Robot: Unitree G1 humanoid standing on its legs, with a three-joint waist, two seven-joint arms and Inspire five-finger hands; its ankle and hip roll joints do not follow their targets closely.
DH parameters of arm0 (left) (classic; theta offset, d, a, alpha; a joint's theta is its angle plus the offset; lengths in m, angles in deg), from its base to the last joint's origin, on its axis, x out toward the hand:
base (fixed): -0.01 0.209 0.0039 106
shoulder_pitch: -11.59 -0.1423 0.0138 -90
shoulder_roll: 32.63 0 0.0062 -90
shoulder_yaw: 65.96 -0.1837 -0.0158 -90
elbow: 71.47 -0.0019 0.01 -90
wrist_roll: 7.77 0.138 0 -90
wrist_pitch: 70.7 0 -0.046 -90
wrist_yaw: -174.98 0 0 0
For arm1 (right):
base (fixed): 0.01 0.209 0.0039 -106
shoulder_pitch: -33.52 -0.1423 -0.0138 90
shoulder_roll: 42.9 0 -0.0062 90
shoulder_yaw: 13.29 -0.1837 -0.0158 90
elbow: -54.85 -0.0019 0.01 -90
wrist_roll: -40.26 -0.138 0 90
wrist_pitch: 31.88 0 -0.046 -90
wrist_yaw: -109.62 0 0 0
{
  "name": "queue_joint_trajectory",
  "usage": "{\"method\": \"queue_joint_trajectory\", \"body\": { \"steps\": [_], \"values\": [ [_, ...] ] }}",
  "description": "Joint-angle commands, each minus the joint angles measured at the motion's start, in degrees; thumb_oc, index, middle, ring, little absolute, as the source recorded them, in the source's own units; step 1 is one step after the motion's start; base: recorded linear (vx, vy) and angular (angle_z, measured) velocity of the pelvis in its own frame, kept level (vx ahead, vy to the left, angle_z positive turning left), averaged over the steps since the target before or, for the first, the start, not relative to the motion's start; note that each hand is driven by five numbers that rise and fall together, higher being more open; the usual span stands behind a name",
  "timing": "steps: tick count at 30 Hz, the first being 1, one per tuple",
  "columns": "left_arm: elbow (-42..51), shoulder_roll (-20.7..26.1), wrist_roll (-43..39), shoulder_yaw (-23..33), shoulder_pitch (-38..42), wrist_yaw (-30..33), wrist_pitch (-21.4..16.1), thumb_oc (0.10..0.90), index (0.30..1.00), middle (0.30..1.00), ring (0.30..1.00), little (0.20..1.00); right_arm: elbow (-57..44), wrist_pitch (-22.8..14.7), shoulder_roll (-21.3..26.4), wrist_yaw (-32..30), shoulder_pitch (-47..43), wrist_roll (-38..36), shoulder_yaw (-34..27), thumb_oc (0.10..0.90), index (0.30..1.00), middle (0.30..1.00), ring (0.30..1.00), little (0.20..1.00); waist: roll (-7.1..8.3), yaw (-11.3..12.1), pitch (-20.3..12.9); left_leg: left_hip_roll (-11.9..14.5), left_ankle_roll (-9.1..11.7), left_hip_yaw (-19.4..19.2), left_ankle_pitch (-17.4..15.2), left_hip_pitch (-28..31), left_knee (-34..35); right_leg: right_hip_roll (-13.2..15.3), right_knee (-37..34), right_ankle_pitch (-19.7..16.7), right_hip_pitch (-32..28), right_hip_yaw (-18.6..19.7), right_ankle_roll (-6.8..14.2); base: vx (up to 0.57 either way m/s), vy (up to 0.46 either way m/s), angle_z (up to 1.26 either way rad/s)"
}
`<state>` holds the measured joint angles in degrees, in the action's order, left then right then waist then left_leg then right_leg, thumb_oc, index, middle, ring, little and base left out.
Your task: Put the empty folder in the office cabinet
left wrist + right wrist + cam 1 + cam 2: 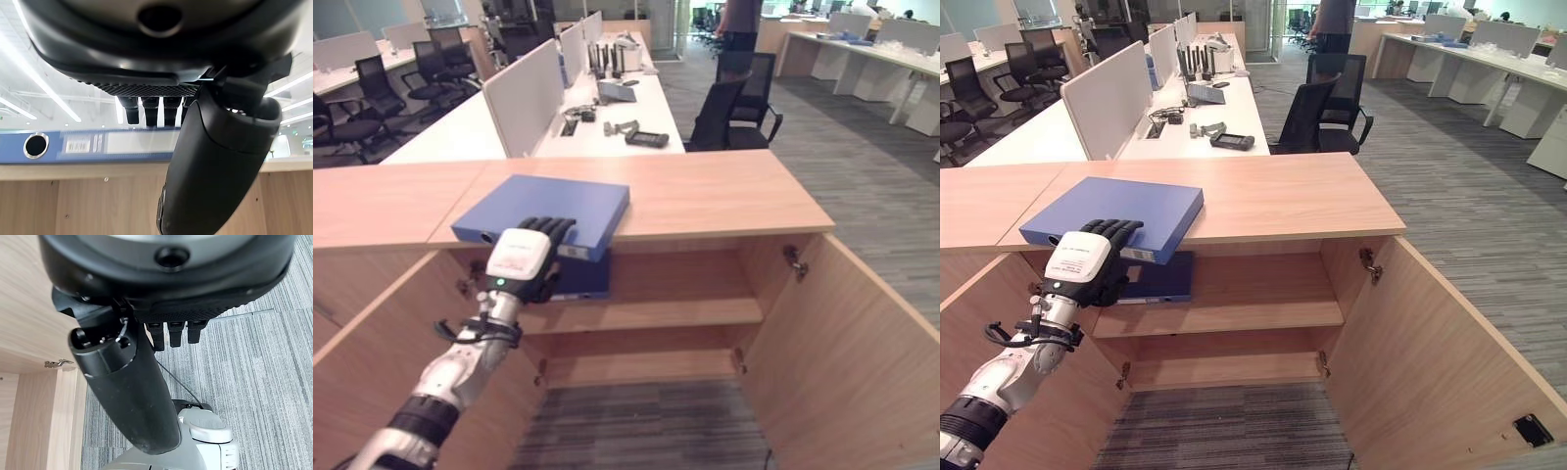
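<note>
On the cabinet (724, 201) top in the left eye view, the blue folder (548, 211) lies flat, its spine overhanging, left robot hand (530, 255) open there. In its wrist view, fingers (149, 108) lie over the top edge, so draw it out level, then lower it to the shelf (656, 313). In the right wrist view, the right robot hand (146, 318) hangs relaxed and empty.

Both eye views look down from head height at the open cabinet (705, 294) and its top, sharing that scene; the left wrist view faces the blue folder (122, 144) spine from very near; the right wrist view looks down at carpet (254, 382)
</note>
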<state>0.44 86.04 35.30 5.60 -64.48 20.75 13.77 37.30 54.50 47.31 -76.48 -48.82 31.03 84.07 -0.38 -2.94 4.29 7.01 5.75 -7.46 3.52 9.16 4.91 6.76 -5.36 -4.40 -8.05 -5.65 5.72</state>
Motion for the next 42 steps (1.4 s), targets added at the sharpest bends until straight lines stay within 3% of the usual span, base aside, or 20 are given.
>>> {"method": "queue_joint_trajectory", "body": {
  "steps": [1, 16, 17, 18, 19, 42],
  "values": [
    [-1.64, 2.41, -0.6, 1.64, 14.01, 3.41, 0.95, 0.8, 0.9, 0.9, 0.9, 0.9, 1.73, -1.21, 4.0, -1.41, -4.21, -1.17, -0.99, 0.8, 0.9, 0.9, 0.9, 0.9, -1.74, 0.21, 1.39, -1.45, -0.07, 0.06, -7.69, 4.01, 0.09, -0.99, 1.17, 7.01, -1.92, -2.19, 3.24, 0.0, 0.005, -0.05],
    [-2.9, 3.71, 0.84, -1.12, 18.73, 3.42, 1.78, 0.8, 0.9, 0.9, 0.9, 0.9, 1.7, -1.16, 4.21, -1.58, -4.21, -1.41, -0.74, 0.8, 0.9, 0.9, 0.9, 0.9, -2.05, -0.38, 1.28, -1.55, -0.11, -0.25, -7.73, 4.1, 0.09, -0.93, 1.21, 7.11, -2.0, -2.27, 3.23, 0.0, 0.002, -0.01],
    [-3.22, 3.69, 0.86, -1.44, 18.97, 3.34, 1.76, 0.648, 0.672, 0.672, 0.672, 0.672, 1.62, -1.17, 4.22, -1.61, -4.27, -1.44, -0.74, 0.8, 0.9, 0.9, 0.9, 0.9, -2.08, -0.43, 1.27, -1.57, -0.12, -0.25, -7.75, 4.1, 0.09, -0.94, 1.22, 7.11, -2.0, -2.23, 3.22, 0.0, 0.0, 0.0],
    [-3.38, 3.87, 0.95, -1.9, 19.35, 3.14, 1.77, 0.648, 0.672, 0.672, 0.672, 0.672, 1.73, -1.13, 4.26, -1.55, -4.23, -1.58, -0.78, 0.8, 0.9, 0.9, 0.9, 0.9, -2.19, -0.52, 1.27, -1.6, -0.14, -0.27, -7.73, 4.1, 0.09, -0.97, 1.25, 7.13, -1.97, -2.25, 3.22, 0.0, 0.0, 0.0],
    [-3.45, 3.81, 0.86, -2.35, 19.47, 2.62, 1.6, 0.4, 0.3, 0.3, 0.3, 0.3, 1.85, -1.09, 4.31, -1.63, -4.3, -1.78, -0.97, 0.8, 0.9, 0.9, 0.9, 0.9, -2.19, -0.52, 1.29, -1.6, -0.15, -0.24, -7.68, 4.08, 0.09, -0.94, 1.26, 7.12, -1.96, -2.26, 3.21, 0.0, 0.0, 0.0],
    [-1.74, 2.85, -1.84, -2.04, 20.78, 2.24, 1.04, 0.4, 0.3, 0.3, 0.3, 0.3, 1.64, -0.89, 4.09, -1.59, -3.88, -3.41, -1.98, 0.8, 0.9, 0.9, 0.9, 0.9, -2.23, -0.75, 0.83, -1.89, -0.39, 1.46, -7.89, 4.42, 0.09, -0.59, 2.31, 8.04, -2.4, -1.81, 2.73, 0.0, -0.001, 0.02]
  ]
}}
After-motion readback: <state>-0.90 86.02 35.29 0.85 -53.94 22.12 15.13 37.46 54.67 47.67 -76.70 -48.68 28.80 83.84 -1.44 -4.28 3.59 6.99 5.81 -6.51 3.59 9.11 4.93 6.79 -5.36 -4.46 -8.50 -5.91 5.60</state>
